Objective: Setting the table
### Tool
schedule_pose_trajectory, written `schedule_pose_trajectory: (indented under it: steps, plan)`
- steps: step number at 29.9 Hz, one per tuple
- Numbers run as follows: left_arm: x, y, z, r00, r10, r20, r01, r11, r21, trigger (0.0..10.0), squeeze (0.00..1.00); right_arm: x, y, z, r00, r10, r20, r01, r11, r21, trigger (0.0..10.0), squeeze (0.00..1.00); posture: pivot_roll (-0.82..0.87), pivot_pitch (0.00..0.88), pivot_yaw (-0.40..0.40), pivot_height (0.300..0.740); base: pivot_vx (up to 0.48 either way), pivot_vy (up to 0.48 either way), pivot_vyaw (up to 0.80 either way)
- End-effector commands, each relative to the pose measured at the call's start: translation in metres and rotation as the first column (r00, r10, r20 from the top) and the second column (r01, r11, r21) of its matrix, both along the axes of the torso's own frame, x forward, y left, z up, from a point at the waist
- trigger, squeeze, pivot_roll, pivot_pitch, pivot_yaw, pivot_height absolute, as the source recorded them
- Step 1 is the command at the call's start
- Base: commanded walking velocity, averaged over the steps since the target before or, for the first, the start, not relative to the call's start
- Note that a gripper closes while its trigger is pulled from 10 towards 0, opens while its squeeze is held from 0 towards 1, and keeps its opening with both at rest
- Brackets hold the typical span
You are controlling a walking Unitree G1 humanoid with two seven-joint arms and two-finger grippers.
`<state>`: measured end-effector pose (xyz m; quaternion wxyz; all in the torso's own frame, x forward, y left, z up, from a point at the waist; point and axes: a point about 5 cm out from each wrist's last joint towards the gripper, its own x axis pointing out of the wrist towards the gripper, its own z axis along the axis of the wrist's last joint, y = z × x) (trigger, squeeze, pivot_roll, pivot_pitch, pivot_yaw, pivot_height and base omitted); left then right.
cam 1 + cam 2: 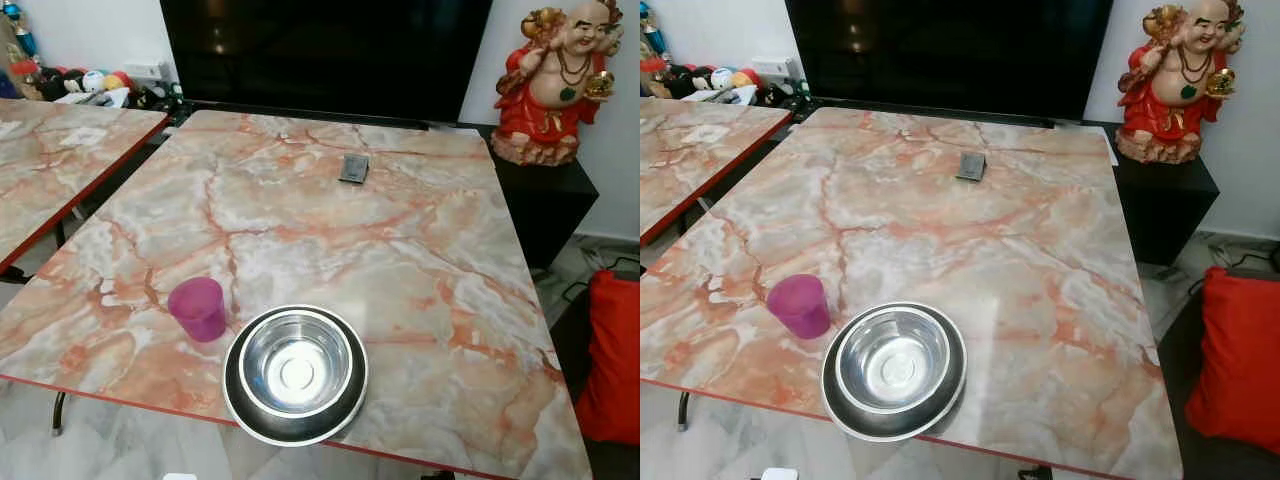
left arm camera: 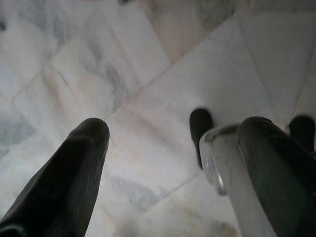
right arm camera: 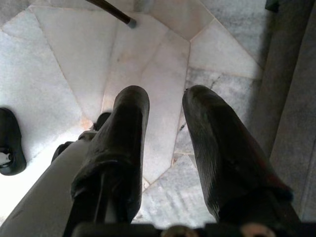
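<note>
Two pieces of tableware sit at the near edge of the marble table (image 1: pixel 420 250): a steel bowl (image 1: pixel 296 372) nested on a dark-rimmed plate (image 1: pixel 240 405), at about six o'clock on the tabletop, and a pink cup (image 1: pixel 198 308) just beside them toward ten o'clock from the bowl, close but apparently not touching. The plate's near rim looks level with, perhaps slightly over, the table's red edge. Far across, toward twelve o'clock, lies a small dark remote-like object (image 1: pixel 354 168), well apart from the setting. Beyond it stands a black television (image 1: pixel 330 50), with a red laughing figurine (image 1: pixel 550 85) on a low cabinet at two o'clock, a red cushion (image 1: pixel 615 360) at four o'clock, and a second marble table (image 1: pixel 50 160) at ten o'clock.

Both arms hang over the pale floor tiles. The left gripper (image 2: pixel 173 158) has its fingers spread wide and empty; the right gripper (image 3: pixel 165 148) shows a moderate gap, also holding nothing.

The setting looks partly laid. If the stack is adjusted, I would push it inward from the edge, gripping the plate rim rather than the slick bowl, and keep the arm clear of the light cup, which would tip easily.
</note>
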<state>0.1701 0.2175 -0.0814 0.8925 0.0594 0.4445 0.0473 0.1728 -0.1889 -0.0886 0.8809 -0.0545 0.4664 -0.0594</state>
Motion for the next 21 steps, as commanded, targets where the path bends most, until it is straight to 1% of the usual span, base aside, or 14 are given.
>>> schedule_pose_trajectory:
  steps: [1, 3, 5, 10, 15, 18, 21]
  plan:
    - [-0.004, 0.001, -0.002, 1.0, 0.019, -0.013, -0.02, 1.0, -0.01, 10.0, 0.0, -0.004, 0.0, -0.002, 1.0, -0.004, -0.015, 0.004, 1.0, -0.001, 10.0, 0.0, 0.01, 0.032, -0.009, 0.74, 0.0, 0.0, 0.0]
    - [-0.008, 0.001, -0.005, 0.999, 0.044, -0.027, -0.045, 0.999, -0.023, 10.0, 0.0, -0.004, 0.0, -0.002, 1.0, -0.002, -0.015, 0.002, 1.0, 0.001, 10.0, 0.0, 0.01, 0.03, -0.008, 0.74, 0.0, 0.0, 0.0]
    - [-0.011, 0.0, -0.007, 0.999, 0.027, -0.045, -0.028, 0.999, -0.022, 10.0, 0.0, -0.005, 0.0, -0.002, 1.0, -0.003, -0.015, 0.003, 1.0, 0.003, 10.0, 0.0, 0.0, 0.03, -0.003, 0.74, 0.0, 0.0, 0.0]
    - [-0.01, -0.001, -0.006, 0.999, 0.037, -0.024, -0.038, 0.998, -0.044, 10.0, 0.0, -0.005, 0.001, -0.002, 1.0, -0.007, -0.015, 0.007, 1.0, 0.005, 10.0, 0.0, 0.01, 0.033, 0.0, 0.74, 0.0, 0.0, 0.0]
    - [-0.01, -0.002, -0.007, 0.999, 0.034, -0.03, -0.035, 0.998, -0.047, 10.0, 0.0, -0.006, 0.0, -0.003, 1.0, 0.001, -0.024, -0.001, 1.0, -0.001, 10.0, 0.0, 0.01, 0.044, -0.007, 0.74, 0.0, 0.0, 0.0]
    - [-0.012, -0.001, -0.007, 0.998, 0.061, -0.035, -0.063, 0.997, -0.051, 10.0, 0.0, -0.006, 0.0, -0.003, 1.0, 0.0, -0.023, 0.0, 1.0, -0.001, 10.0, 0.0, 0.02, 0.054, -0.009, 0.74, 0.0, 0.0, 0.0]
    - [-0.016, 0.001, -0.009, 0.997, 0.067, -0.046, -0.069, 0.997, -0.044, 10.0, 0.0, -0.006, 0.0, -0.003, 1.0, 0.004, -0.023, -0.004, 1.0, -0.002, 10.0, 0.0, 0.02, 0.064, -0.018, 0.74, 0.0, 0.474, 0.0]
